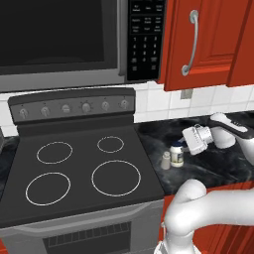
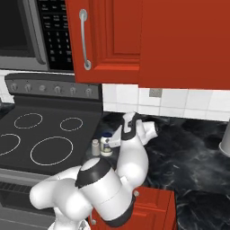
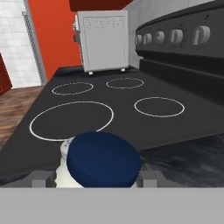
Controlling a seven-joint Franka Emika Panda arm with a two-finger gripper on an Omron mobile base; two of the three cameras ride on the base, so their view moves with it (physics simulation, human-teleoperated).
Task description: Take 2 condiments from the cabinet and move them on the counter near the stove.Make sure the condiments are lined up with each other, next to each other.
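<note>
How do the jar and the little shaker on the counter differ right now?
The jar is taller and wider than the shaker. The jar has a dark blue lid and a pale label; the shaker is plain grey-white with a cap. The jar sits between the fingers of the hand; the shaker stands free on the stove side. Both stand upright, side by side, on the black counter.

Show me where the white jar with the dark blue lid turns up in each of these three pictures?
Left base view: jar on the black counter right of the stove, beside the small shaker.
Right base view: jar just left of centre, beside the white arm.
Hand view: bottom centre, its blue lid up close.
Shared landmark: the stove with white-ringed burners.
</note>
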